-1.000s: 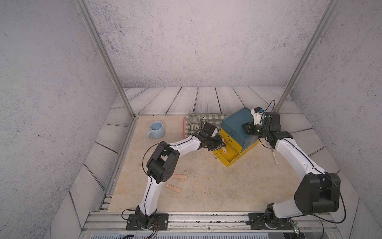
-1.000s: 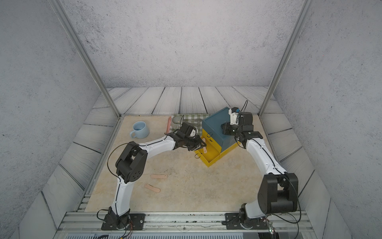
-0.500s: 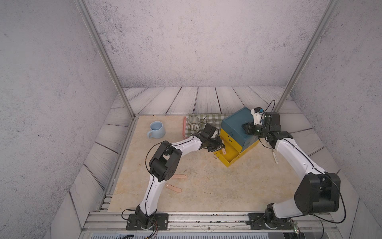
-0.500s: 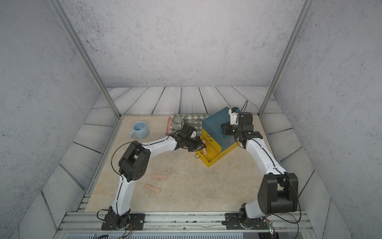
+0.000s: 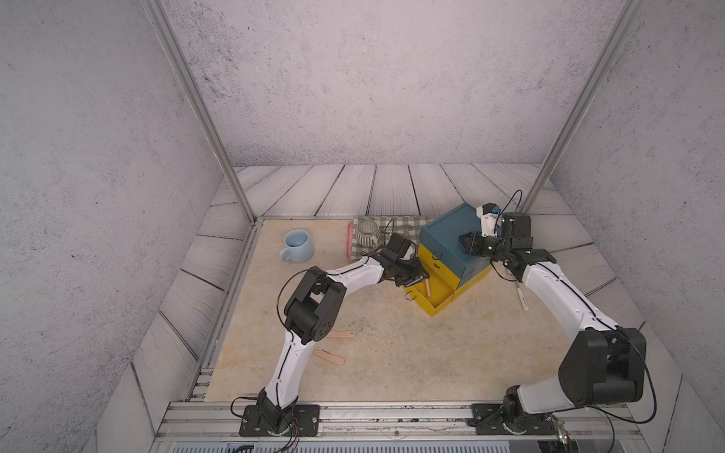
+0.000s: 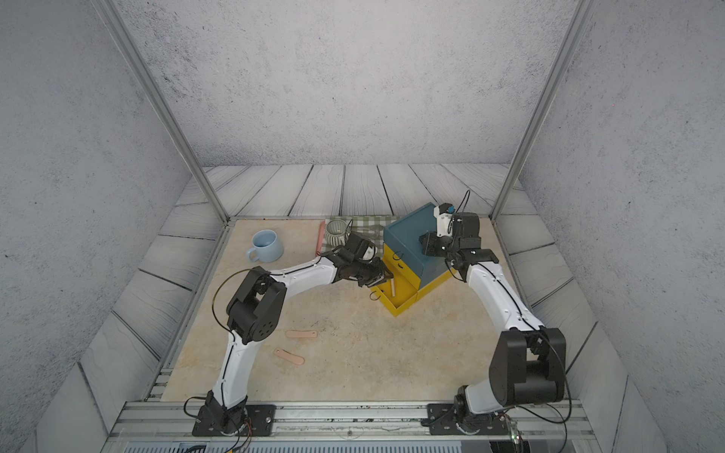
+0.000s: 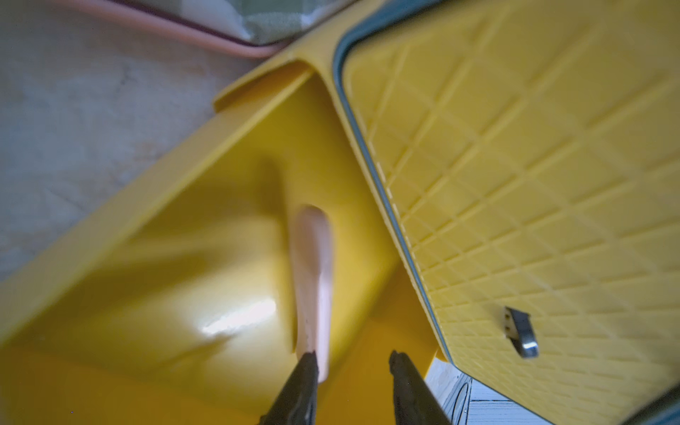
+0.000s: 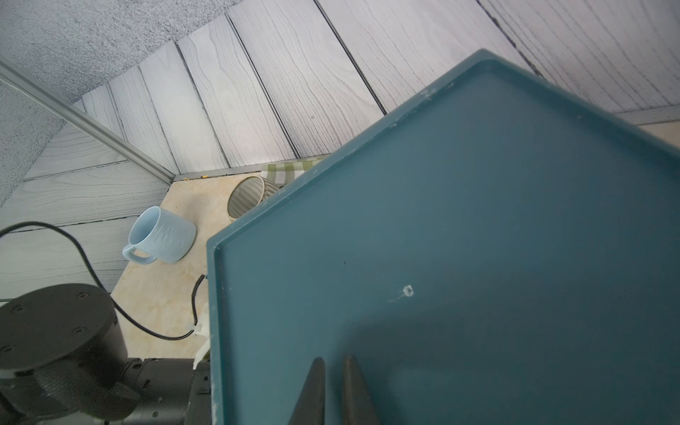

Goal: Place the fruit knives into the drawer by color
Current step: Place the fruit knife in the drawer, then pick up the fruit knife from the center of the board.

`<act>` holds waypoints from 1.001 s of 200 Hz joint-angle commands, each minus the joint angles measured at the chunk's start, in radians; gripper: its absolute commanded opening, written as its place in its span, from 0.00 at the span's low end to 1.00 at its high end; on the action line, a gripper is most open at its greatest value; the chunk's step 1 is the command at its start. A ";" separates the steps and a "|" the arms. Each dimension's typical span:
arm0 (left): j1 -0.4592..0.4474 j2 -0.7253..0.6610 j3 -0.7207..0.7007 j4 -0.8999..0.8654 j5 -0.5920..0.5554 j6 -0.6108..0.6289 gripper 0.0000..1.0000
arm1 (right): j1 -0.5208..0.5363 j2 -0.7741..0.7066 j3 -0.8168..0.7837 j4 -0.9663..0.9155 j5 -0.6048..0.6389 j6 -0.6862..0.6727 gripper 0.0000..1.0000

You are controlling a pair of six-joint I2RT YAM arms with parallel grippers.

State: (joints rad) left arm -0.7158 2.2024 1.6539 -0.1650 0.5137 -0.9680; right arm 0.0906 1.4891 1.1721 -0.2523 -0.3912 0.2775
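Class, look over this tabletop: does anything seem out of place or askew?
Two pink knives lie loose on the table beside the left arm, outside the drawer chest, which sits turned corner-on. A thin white stick lies beside the right arm.

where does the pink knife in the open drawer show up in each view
Top view: salmon pink knife in the open yellow drawer, just right of centre.
Top view: knife in that drawer, near centre.
Left wrist: mid-picture, reaching down to the left gripper.
Right wrist: not in it.
Shared landmark: the open yellow drawer, absent from the right wrist.
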 commanded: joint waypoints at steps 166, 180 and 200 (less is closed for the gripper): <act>-0.010 -0.572 -0.173 -0.718 -0.418 0.245 0.44 | 0.005 0.114 -0.146 -0.437 0.077 0.012 0.14; -0.010 -0.670 -0.333 -0.670 -0.448 0.091 0.46 | 0.006 0.112 -0.149 -0.432 0.071 0.015 0.14; -0.010 -0.795 -0.559 -0.529 -0.453 -0.134 0.47 | 0.006 0.109 -0.148 -0.433 0.071 0.013 0.15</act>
State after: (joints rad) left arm -0.7223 1.4788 1.2984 -0.6983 0.1440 -0.8433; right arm 0.0910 1.4864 1.1690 -0.2481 -0.3927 0.2798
